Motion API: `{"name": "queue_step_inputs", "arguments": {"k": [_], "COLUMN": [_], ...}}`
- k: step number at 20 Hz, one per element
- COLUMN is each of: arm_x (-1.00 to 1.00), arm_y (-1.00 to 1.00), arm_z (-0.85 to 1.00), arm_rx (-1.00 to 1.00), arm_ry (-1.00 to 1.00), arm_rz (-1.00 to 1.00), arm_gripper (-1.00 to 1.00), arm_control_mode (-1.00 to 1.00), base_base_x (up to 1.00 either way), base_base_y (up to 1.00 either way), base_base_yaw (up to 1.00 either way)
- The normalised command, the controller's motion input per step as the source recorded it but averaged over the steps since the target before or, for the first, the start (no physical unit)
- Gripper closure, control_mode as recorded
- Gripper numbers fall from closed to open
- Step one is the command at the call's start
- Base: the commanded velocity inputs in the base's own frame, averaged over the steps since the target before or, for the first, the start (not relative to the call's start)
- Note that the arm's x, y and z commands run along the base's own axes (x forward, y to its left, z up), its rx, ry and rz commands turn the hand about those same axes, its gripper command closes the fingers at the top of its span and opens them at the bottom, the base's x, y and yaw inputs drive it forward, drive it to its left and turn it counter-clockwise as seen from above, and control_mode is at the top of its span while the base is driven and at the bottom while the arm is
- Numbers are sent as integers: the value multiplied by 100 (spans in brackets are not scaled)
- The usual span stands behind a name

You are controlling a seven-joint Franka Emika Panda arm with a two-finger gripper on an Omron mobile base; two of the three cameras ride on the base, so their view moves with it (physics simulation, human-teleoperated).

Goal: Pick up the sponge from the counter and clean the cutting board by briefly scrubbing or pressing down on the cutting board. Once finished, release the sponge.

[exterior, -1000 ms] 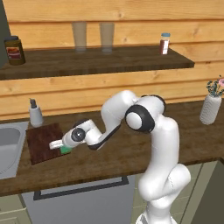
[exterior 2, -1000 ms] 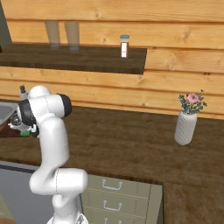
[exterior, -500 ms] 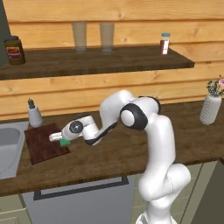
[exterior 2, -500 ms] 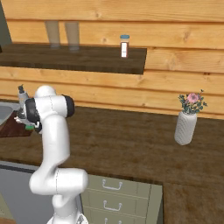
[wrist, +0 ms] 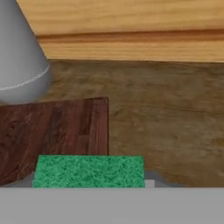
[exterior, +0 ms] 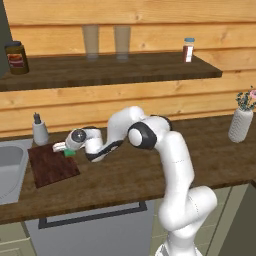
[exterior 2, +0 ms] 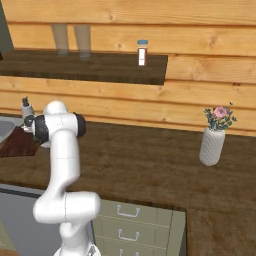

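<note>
The small green-topped rectangular sponge (wrist: 89,171) is being clamped between the fingers of the white arm's two-finger gripper (exterior: 64,149), hanging over the far right corner of the flat dark reddish-brown wooden cutting board (exterior: 52,164). In the hand view the sponge is straddling the board's right edge, part of it over the board and part over the medium-brown wood-plank counter (exterior: 150,172). Whether it is touching the board cannot be told. The board is lying just beside the grey sink basin (exterior: 10,167) on its left, and a small grey soap bottle (exterior: 39,131) is standing just behind its far edge. To the right of the board a long stretch of bare counter is running to a pale ribbed vase of pink flowers (exterior: 240,121), well apart.
</note>
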Motion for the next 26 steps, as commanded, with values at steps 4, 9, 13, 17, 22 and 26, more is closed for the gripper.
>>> {"name": "queue_step_inputs", "arguments": {"k": [4, 9, 13, 17, 22, 26], "arm_x": [77, 43, -20, -71, -64, 3], "arm_y": [25, -11, -85, -100, -99, -37], "arm_z": [0, -7, -22, -17, -4, 0], "arm_rx": [-3, 1, 18, 14, -1, -14], "arm_ry": [0, 0, 0, 0, 0, 0], "arm_rz": [-7, -3, 2, 13, 21, 17], "arm_gripper": [100, 100, 100, 100, 100, -100], "arm_control_mode": [-100, -100, -100, -100, -100, -100], "base_base_x": [0, 0, 0, 0, 0, 0], "base_base_y": [0, 0, 0, 0, 0, 0], "base_base_yaw": [0, 0, 0, 0, 0, 0]}}
